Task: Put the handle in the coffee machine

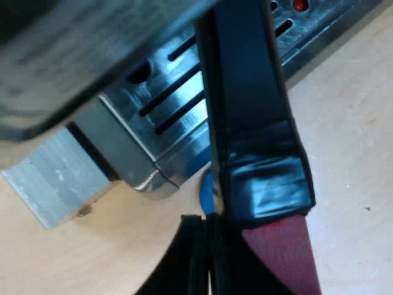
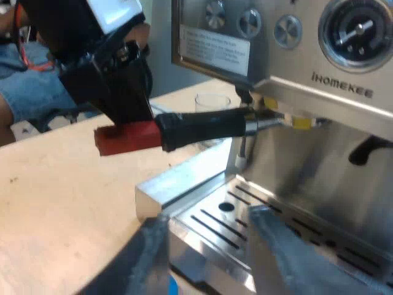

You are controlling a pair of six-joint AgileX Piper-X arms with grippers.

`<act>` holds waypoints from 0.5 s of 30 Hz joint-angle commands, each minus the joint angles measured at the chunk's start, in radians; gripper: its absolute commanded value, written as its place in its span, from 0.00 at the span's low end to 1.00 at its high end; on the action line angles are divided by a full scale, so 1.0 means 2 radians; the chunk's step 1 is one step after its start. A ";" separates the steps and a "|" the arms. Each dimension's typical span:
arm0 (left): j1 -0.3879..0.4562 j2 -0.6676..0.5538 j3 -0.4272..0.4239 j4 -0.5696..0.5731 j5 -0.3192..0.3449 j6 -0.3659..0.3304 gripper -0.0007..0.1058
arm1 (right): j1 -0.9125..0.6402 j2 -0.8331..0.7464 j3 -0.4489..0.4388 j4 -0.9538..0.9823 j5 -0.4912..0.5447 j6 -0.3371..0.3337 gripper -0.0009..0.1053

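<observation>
left fingers closed on nothing, beside the red end of the handle; both fingers show, shut together. metal holder sits up at the espresso machine front, under the brew head; cannot tell if it's locked in. handle sticks out level, clear above the corner of the slotted drip tray, red end out over the desk. right fingers apart, gripping nothing, low over the drip tray's edge. measuring glass upright on the desk just behind the handle, beside the machine. small blue bit down by the tray's corner, cannot tell what it is. person's leg in denim beyond the desk's far edge
</observation>
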 commanded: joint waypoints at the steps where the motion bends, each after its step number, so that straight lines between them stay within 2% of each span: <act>1: -0.025 0.001 0.001 0.013 0.059 -0.004 0.01 | 0.001 -0.013 0.001 0.024 -0.004 0.008 0.48; 3: -0.035 0.001 0.001 0.017 0.059 -0.008 0.01 | 0.001 -0.020 0.001 0.041 0.000 0.022 0.55; 7: -0.051 0.001 0.001 0.017 0.059 -0.027 0.01 | 0.000 -0.022 0.001 0.052 0.004 0.032 0.56; 11: -0.070 0.001 0.001 0.017 0.055 -0.030 0.01 | 0.000 -0.022 0.001 0.055 0.009 0.034 0.55; 12: -0.078 0.001 0.001 0.017 0.055 -0.043 0.01 | 0.000 -0.022 -0.003 0.061 0.010 0.051 0.55; 15: -0.085 0.001 0.001 0.017 0.055 -0.060 0.01 | -0.007 -0.022 -0.017 0.086 0.001 0.051 0.56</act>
